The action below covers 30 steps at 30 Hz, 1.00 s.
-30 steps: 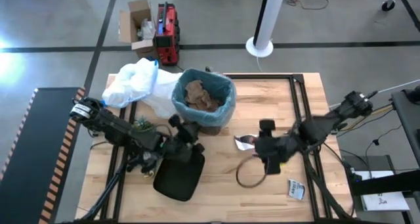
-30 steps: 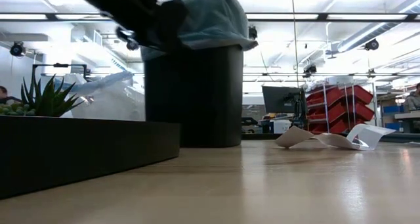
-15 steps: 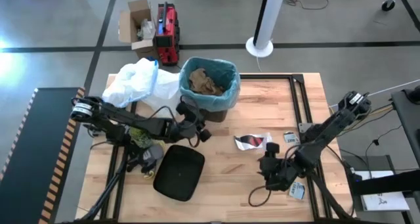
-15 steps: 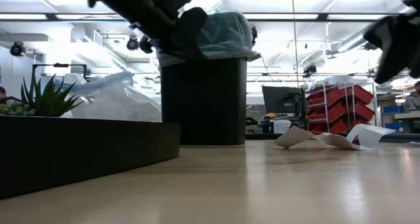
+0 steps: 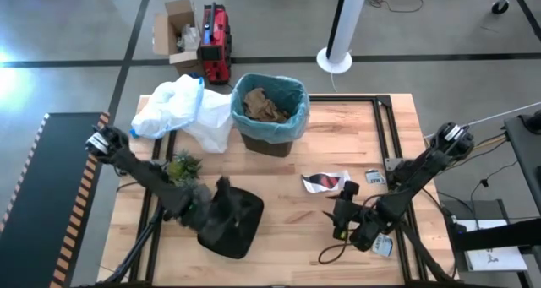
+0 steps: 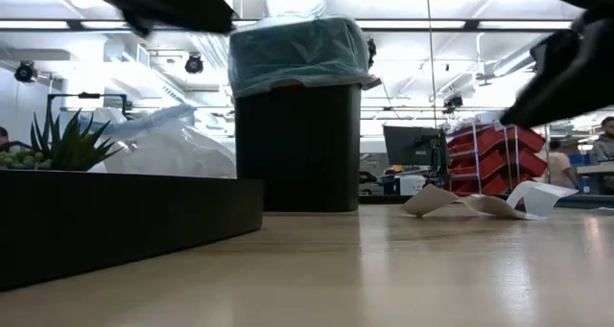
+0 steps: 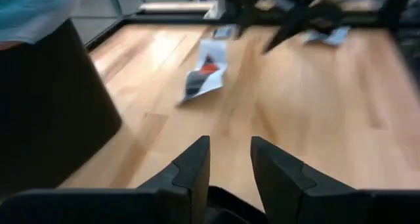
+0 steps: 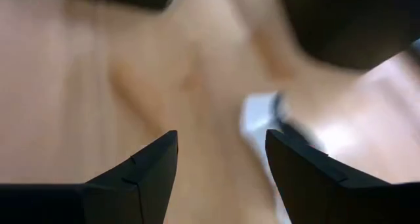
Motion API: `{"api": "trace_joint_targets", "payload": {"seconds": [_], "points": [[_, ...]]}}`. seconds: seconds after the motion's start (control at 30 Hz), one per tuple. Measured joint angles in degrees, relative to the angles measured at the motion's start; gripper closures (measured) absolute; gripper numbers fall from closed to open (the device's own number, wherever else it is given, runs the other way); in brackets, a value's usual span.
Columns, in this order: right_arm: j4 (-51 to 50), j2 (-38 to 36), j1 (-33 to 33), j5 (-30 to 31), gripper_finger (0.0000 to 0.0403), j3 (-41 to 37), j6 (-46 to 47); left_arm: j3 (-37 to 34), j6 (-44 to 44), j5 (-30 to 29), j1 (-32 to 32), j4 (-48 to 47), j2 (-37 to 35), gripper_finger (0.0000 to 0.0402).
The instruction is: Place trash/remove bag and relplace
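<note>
Right claw (image 5: 341, 220) low over the table, fingers spread, nothing between them. Left claw (image 5: 221, 189) over the black lid (image 5: 230, 225), fingers slightly parted, nothing between them.

Bin (image 5: 269, 143) upright at the far side of the table, blue bag (image 5: 292, 119) folded over its rim, brown paper (image 5: 260, 107) already inside.

Loose trash: red-and-white wrapper (image 5: 325, 182) just beyond the right claw, toward the bin, long axis roughly across the table; small packet (image 5: 382, 244) on its outer side, nearer the table's front edge.

Right arm is clearly nearer both; the wrapper looks the likelier pick.
</note>
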Motion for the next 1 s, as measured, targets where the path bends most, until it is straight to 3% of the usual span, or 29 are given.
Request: {"api": "trace_joint_targets", "payload": {"seconds": [0.17, 0.37, 0.57, 0.67, 0.73, 0.9, 1.0], "points": [[1.0, 1.6, -1.5, 4.4, 0.0177, -1.5, 3.3, 0.0, -6.8, -10.7, -9.1, 0.1, 1.3, 0.0294], [6.1, 5.0, -3.0, -0.2, 0.0183, -5.3, 7.8, 0.0, -11.6, -20.9, -14.2, 0.3, 5.1, 0.0283], [12.3, 9.1, -4.3, 7.9, 0.0187, -9.7, 10.7, 0.0, -11.3, -21.4, -13.5, 3.8, 10.0, 0.0282], [14.2, 11.7, -7.6, 1.1, 0.0188, -10.8, 5.4, 0.0, -11.0, -21.7, -12.6, 4.0, 11.6, 0.0288], [16.7, 13.1, -9.8, -0.4, 0.0191, -10.9, 3.0, 0.0, -11.0, -22.0, -11.9, 4.5, 12.3, 0.0293], [20.2, 15.9, -15.7, 0.9, 0.0221, -10.6, 4.4, 0.0, -10.1, -22.0, -10.6, 10.1, 12.8, 0.0305], [22.6, 16.5, -18.4, 1.1, 0.0267, -10.6, 1.4, 0.0, -7.1, -22.0, -10.6, 11.4, 12.9, 0.0311]]}}
